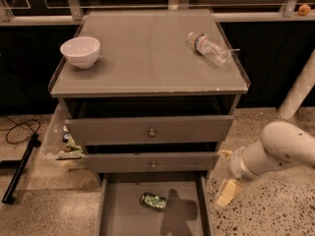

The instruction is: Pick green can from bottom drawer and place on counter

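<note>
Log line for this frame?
phase: pre-grasp | end effector: open, right of bottom drawer | green can: lying in drawer, ungrasped | counter: no can yet

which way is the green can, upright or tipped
Tipped: the green can lies on its side in the bottom drawer. The gripper hangs right of the drawer.

Counter (147,58): bowl (80,51) at left, water bottle (209,48) lying on its side at right rear, the two well apart. Below the counter, three drawers stacked: top drawer (147,129), middle drawer (147,161), and bottom drawer (115,213) extending farthest forward. Can (153,201) lies on its side in the bottom drawer, near centre. Gripper (225,175) is right of the bottom drawer, outside its right wall, clear of the can. Cable (17,129) lies on the floor left of the cabinet.
</note>
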